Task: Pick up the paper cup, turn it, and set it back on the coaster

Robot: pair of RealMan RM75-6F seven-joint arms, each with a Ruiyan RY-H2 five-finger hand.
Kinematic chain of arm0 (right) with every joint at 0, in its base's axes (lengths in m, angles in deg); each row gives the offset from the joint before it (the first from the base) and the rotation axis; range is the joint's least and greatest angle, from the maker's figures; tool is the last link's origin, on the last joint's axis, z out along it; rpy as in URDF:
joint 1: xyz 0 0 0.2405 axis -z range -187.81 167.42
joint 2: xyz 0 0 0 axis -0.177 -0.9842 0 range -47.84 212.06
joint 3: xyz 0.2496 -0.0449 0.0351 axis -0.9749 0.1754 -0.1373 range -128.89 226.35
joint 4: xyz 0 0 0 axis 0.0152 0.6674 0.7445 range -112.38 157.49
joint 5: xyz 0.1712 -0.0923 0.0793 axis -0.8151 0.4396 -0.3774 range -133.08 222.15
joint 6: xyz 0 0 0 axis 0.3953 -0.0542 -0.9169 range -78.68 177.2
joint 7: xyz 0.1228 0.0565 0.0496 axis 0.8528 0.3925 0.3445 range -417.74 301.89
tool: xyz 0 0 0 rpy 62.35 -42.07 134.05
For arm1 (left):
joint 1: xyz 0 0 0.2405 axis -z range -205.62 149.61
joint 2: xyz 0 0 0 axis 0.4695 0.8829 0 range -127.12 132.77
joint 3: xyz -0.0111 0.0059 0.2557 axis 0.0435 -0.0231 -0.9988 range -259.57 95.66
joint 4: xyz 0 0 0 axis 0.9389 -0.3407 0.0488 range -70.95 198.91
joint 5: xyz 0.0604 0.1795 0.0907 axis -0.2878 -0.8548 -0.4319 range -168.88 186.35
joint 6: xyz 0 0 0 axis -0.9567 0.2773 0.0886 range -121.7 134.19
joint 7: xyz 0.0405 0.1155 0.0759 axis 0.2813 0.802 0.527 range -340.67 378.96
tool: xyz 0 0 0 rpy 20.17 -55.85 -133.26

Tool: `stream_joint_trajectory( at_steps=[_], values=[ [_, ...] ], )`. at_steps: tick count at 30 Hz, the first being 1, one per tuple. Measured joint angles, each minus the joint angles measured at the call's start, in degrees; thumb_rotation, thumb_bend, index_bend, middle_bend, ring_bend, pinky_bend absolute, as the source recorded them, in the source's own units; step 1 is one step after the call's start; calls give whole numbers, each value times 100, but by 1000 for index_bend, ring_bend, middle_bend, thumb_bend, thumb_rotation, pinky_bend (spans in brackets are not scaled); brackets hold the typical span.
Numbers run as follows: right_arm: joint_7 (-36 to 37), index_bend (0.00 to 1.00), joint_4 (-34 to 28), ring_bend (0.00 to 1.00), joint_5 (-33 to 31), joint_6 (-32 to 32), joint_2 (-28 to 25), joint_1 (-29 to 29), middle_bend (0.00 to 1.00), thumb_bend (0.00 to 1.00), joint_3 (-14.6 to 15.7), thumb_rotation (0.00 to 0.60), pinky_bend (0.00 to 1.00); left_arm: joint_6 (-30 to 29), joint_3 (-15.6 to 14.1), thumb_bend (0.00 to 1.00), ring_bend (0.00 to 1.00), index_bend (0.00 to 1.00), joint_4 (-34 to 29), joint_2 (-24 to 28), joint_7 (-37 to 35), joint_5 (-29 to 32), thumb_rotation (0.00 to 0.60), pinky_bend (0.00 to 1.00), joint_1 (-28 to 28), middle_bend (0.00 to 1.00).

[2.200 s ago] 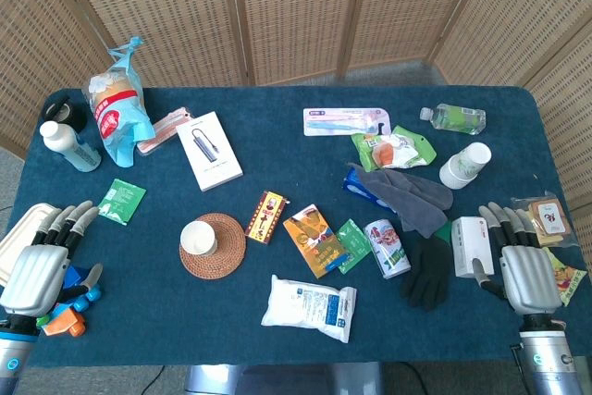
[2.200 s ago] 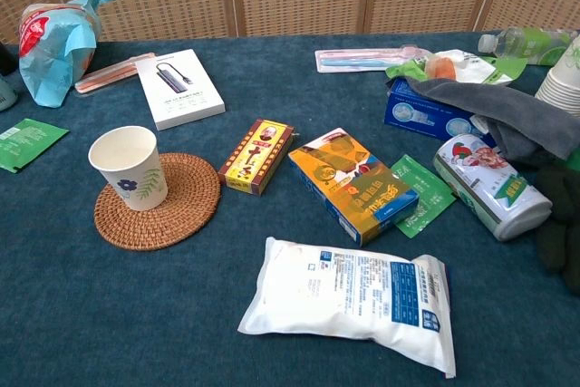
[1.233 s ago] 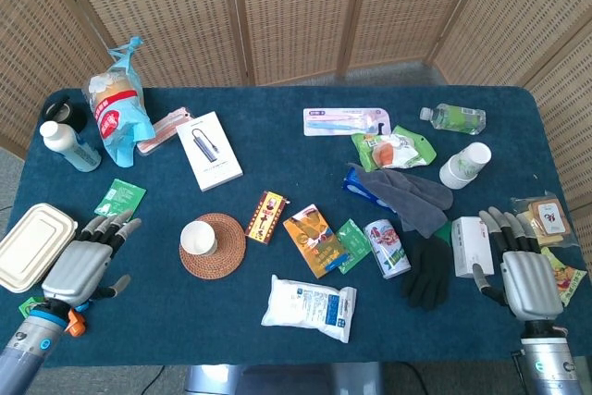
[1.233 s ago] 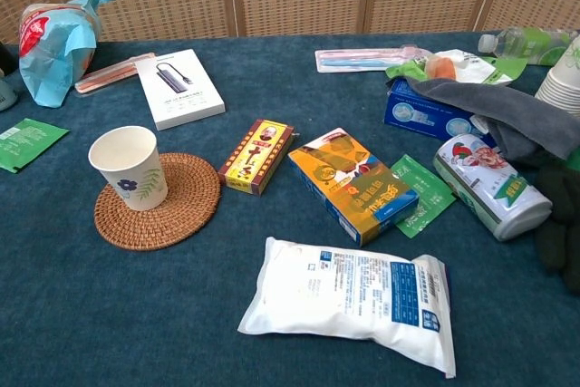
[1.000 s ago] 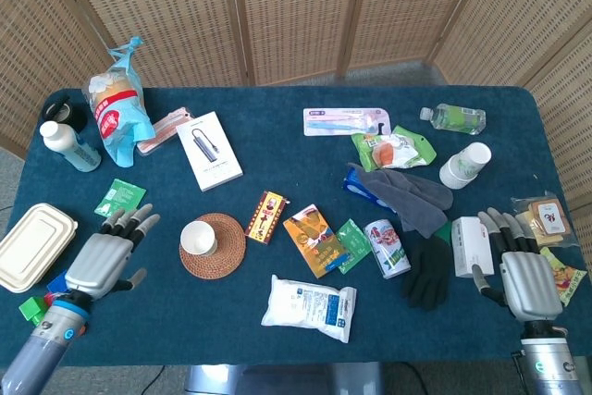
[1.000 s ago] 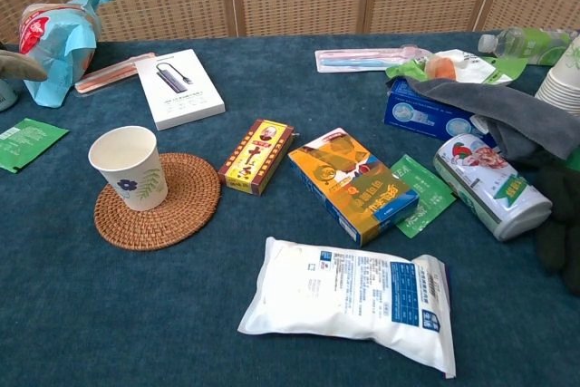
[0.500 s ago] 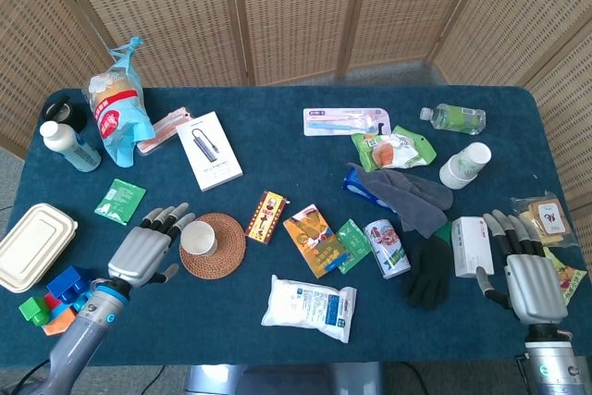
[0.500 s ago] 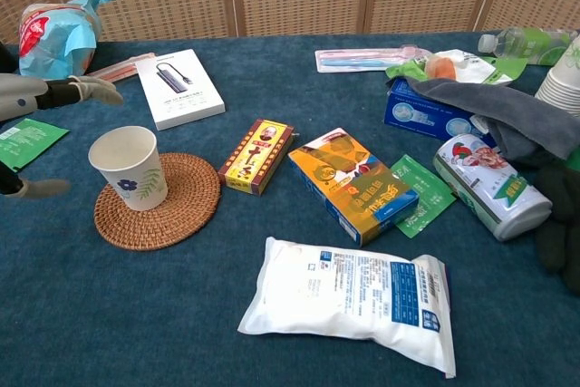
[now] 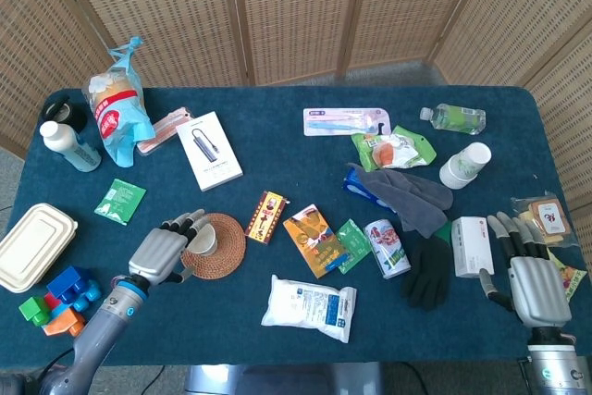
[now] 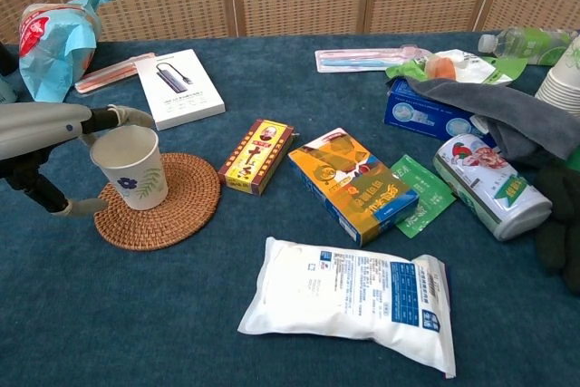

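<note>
- Standing upright on the woven coaster (image 10: 172, 206), toward its left side, is the paper cup (image 10: 130, 167), open mouth up, with a blue flower and green leaves printed on its wall.
- The left robot hand (image 9: 166, 251) is at the cup's left side, fingers spread; in the chest view one finger (image 10: 122, 116) reaches along the far rim and the thumb (image 10: 77, 207) lies low on the near side, over the coaster's edge. Whether any finger actually touches the cup cannot be told; the cup is not lifted.
- The right robot hand (image 9: 530, 277) hovers near the table's right edge, well apart from the cup, fingers extended and slightly apart, holding nothing. It is just beside a small white box (image 9: 469, 246).
- The coaster lies on the blue table (image 10: 299, 88), front left of centre.
- Just right of the coaster is a small red-and-yellow box (image 10: 257, 156), then a larger orange-and-blue box (image 10: 352, 184); a white pouch (image 10: 349, 300) lies in front of them.
- A white box picturing a grey adapter (image 10: 179, 88) lies behind the coaster.
- At the far left, the head view shows a lidded white container (image 9: 35, 246) and coloured toy blocks (image 9: 57, 300) near the table's edge.
- A stack of paper cups (image 9: 464, 166) stands upside down toward the right, near a green-labelled bottle (image 9: 454, 118).
</note>
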Motion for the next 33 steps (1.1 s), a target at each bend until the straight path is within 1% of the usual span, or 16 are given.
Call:
stream_joint_trajectory(
  at_steps=[7, 16, 25, 28, 33],
  values=[
    [11, 0, 11, 0, -35, 29, -4, -1, 0, 448, -10, 600, 0, -14, 25, 375, 234, 92, 177, -207, -78, 9, 600, 331, 100, 168],
    [34, 0, 25, 0, -56, 48, -10, -1, 0, 449, -21, 600, 0, -125, 46, 409, 318, 184, 329, -382, -222, -80, 600, 405, 161, 234],
    [-33, 0, -19, 0, -79, 88, -13, -27, 0, 447, -37, 600, 0, -235, 46, 430, 392, 223, 473, -440, -392, -190, 600, 472, 162, 294],
    [-45, 0, -25, 0, -88, 86, -15, -25, 0, 449, -39, 600, 0, -233, 41, 433, 398, 227, 496, -436, -399, -200, 600, 477, 179, 298],
    [-30, 0, -32, 0, -74, 66, -36, -7, 0, 447, -32, 600, 0, -210, 49, 432, 398, 220, 352, -213, -247, -253, 600, 477, 252, 300]
  ],
)
